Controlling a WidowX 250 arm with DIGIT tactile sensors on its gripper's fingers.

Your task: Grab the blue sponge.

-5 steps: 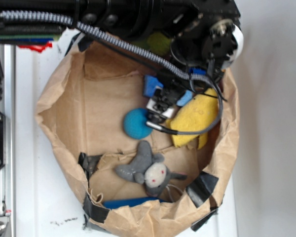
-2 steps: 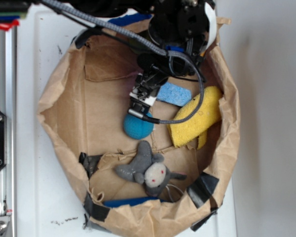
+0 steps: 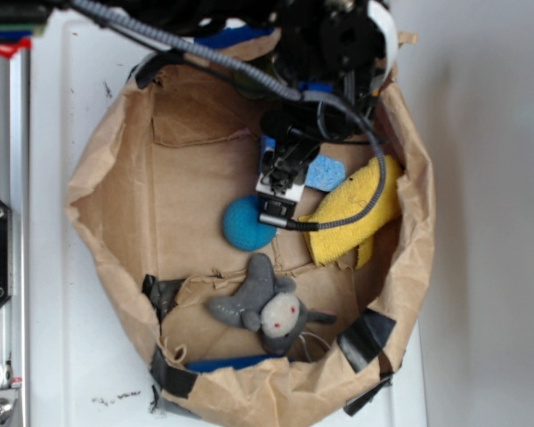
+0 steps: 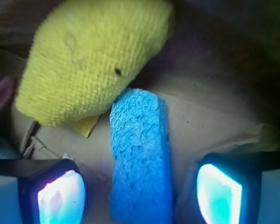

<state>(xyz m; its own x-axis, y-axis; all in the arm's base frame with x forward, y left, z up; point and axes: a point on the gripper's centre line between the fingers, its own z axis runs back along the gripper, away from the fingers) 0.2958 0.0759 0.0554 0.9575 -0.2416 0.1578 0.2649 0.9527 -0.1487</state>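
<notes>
A white counter [image 3: 481,178] carries a wide, rolled-down brown paper bag [image 3: 107,187], its rim patched with black tape, and everything lies on the bag's floor. The sponge [image 4: 140,158] sits toward the far right part of that floor; in the exterior view only its two ends show from under the arm. In the wrist view it is a flat porous bar running lengthwise between the two fingers [image 4: 60,196] of the gripper [image 4: 140,191], with a gap on each side, so the gripper stands spread and astride it without touching. The sponge's far end meets the edge of the yellow cloth [image 3: 356,213], which lies just to its right and curls along the bag's right wall. Left of the gripper and nearer rests a teal ball [image 3: 247,223], close to the gripper body. Nearer still lies a grey stuffed mouse [image 3: 267,307] with a pale face. A dark blue flat thing [image 3: 231,363] pokes out under a paper fold at the near rim.
</notes>
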